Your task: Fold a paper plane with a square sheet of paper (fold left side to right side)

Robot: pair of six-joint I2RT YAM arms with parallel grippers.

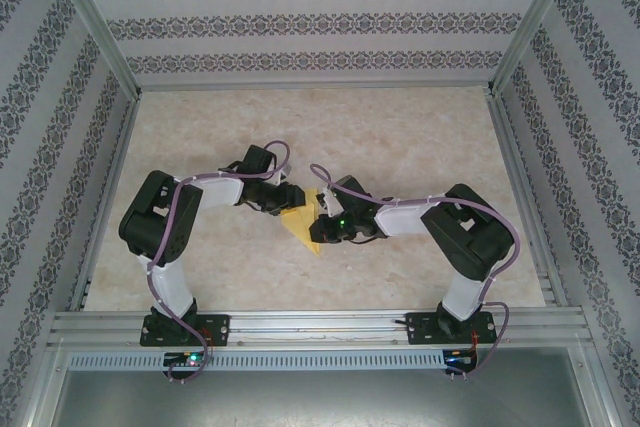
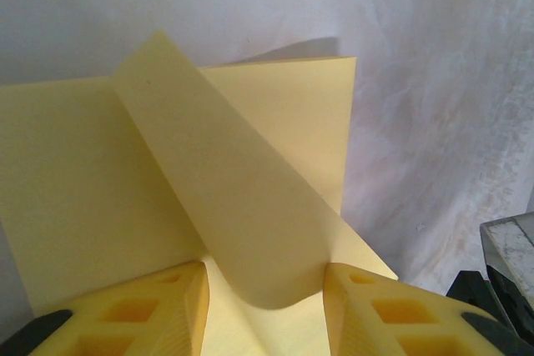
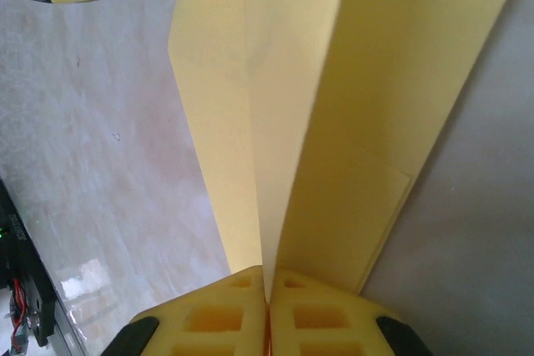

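Yellow paper [image 1: 303, 222] lies mid-desk [image 1: 420, 137], centre frame in the top view, with both hands meeting over it. It is already part-folded. The outline there reads as a wedge, point toward lower frame.

Right hand [image 3: 267, 302]: clenched on the paper. Its wrist view shows the two fingers pressed together at bottom centre, with a doubled edge pinched in the seam. The layers run up the frame from there, raised off the desk.

Left hand [image 2: 263, 289]: released. Fingers [image 2: 150, 314] sit apart at the bottom of its view. A flap [image 2: 225, 181] curls down between them from upper left, rounded at the bend, neither pressed flat nor clamped. Flat paper lies beneath it and to either side.

Step, as I judge it: mid-fold, with the side flap brought across but not creased. The bend is soft, a roll rather than a line. Progress is past the first folds but well short of a dart.

Next move calls for the right hand to let go and pinch again further up the edge while the left stays in place. Edges want matching first, then pressing flat along the length.

Risks: the paper is thin, so any pull from the pinching hand could drag the whole piece or skew the crease. The flap may spring back if let go before pressing.
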